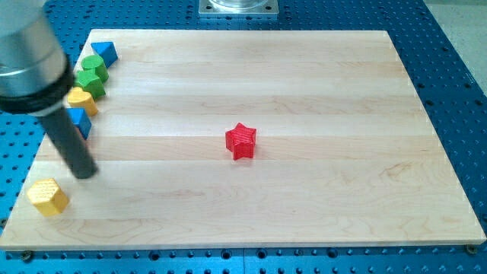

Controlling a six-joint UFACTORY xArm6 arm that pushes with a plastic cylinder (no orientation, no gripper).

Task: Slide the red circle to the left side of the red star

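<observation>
At the view's left edge of the counter (319,84), my tip (85,172) is moving quickly, just up and to the right of a yellow block (48,197), below a cluster of yellow (82,100), green (93,70) and blue blocks (104,52). The rod carries no hand. The red star (242,141) sits mid-counter; the red circle doesn't show.

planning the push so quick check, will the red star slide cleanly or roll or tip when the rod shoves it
The red star sits low and flat on the smooth wooden board, so it will probably slide rather than tip or roll. Its points and notches may make it spin if pushed off-centre. It looks small and rigid, so likely light. My tip is far off towards the view's left.
</observation>
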